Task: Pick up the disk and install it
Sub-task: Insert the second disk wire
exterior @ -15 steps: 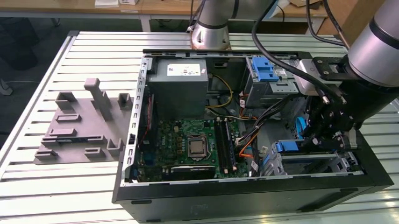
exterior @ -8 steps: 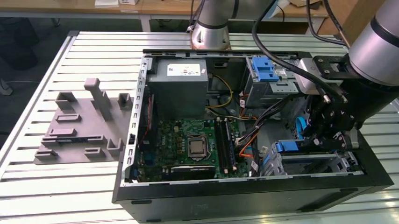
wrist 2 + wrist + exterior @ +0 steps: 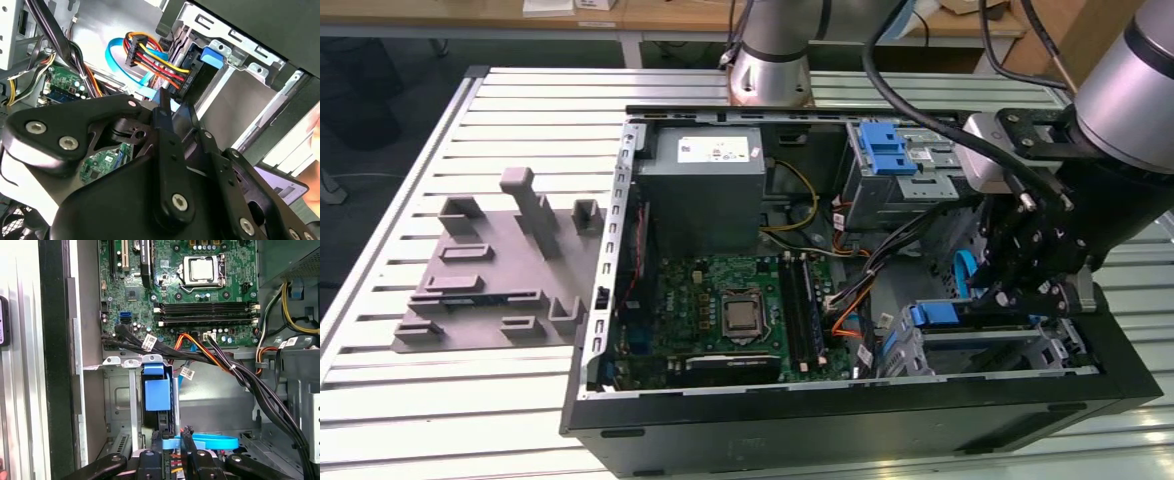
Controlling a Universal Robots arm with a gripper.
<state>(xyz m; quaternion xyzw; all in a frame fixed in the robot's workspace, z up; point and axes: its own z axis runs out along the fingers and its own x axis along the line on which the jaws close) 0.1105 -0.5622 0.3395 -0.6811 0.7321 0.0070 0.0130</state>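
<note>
Tool (image 3: 172,442): inside the open computer case (image 3: 854,420), its fingers closed on the disk's back edge.
Disk (image 3: 159,395): upright in the drive bay (image 3: 120,405), beside the motherboard (image 3: 200,285).
Tabletop (image 3: 520,120): under the case.

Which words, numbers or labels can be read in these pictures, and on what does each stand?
No text can be read.
White sticker on the grey metal box: too small.
White cable tags: blurred.
Print on the processor: too small.
</note>
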